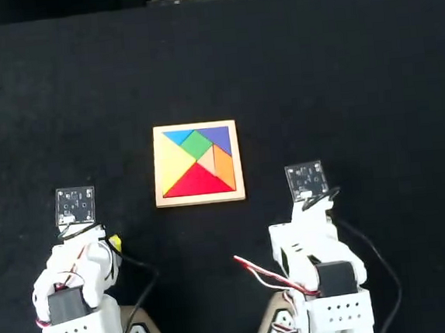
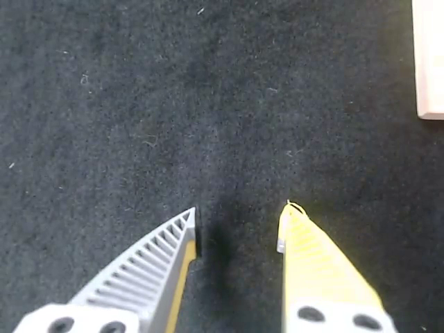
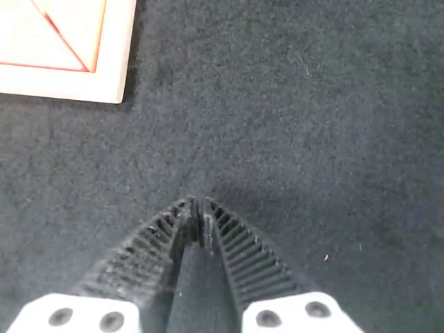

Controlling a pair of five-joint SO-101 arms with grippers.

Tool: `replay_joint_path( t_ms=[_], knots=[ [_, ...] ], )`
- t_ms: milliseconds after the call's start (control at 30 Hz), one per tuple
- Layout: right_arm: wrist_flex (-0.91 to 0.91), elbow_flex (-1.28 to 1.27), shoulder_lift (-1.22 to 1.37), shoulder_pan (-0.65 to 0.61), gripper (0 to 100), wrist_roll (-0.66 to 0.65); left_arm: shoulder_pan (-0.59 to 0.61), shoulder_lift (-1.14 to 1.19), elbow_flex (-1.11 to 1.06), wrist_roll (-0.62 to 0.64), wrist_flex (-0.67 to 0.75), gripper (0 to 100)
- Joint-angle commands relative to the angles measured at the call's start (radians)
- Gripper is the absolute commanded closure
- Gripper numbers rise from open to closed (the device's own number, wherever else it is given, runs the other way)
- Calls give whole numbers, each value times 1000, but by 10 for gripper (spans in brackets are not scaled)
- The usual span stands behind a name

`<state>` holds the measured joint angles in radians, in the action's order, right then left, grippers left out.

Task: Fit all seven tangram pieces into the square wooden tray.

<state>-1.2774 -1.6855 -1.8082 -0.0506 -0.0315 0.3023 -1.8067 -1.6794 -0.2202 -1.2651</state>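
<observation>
The square wooden tray (image 1: 159, 166) lies mid-table with coloured tangram pieces fitted inside: blue (image 1: 178, 136), green (image 1: 196, 145), purple (image 1: 220, 138), yellow (image 1: 173, 167), orange (image 1: 223, 167) and red (image 1: 198, 183), plus a small tan one (image 1: 206, 161). My left gripper (image 2: 239, 222) is open over bare black cloth, nothing between its grey finger (image 2: 170, 253) and yellow finger (image 2: 309, 253). A tray corner (image 2: 430, 62) sits far off from it. My right gripper (image 3: 198, 211) is shut and empty, short of the tray's corner (image 3: 104, 76).
Black cloth covers the whole table. The left arm (image 1: 76, 273) and right arm (image 1: 316, 259) sit folded back near the front edge, on either side of the tray. Cables trail between the arm bases.
</observation>
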Motion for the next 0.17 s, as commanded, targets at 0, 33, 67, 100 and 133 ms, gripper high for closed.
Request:
replay_joint_path(
  t_ms=[0,33,67,100,133],
  knots=[
    [-8,-2,-42,14,987,-8,10,-9,-19,-8,-6,805],
    [-8,-2,-42,14,987,-8,10,-9,-19,-8,-6,805],
    [-8,-2,-42,14,987,-8,10,-9,-19,-8,-6,805],
    [-8,-2,-42,14,987,-8,10,-9,-19,-8,-6,805],
    [-8,-2,-42,14,987,-8,10,-9,-19,-8,-6,805]
  ],
)
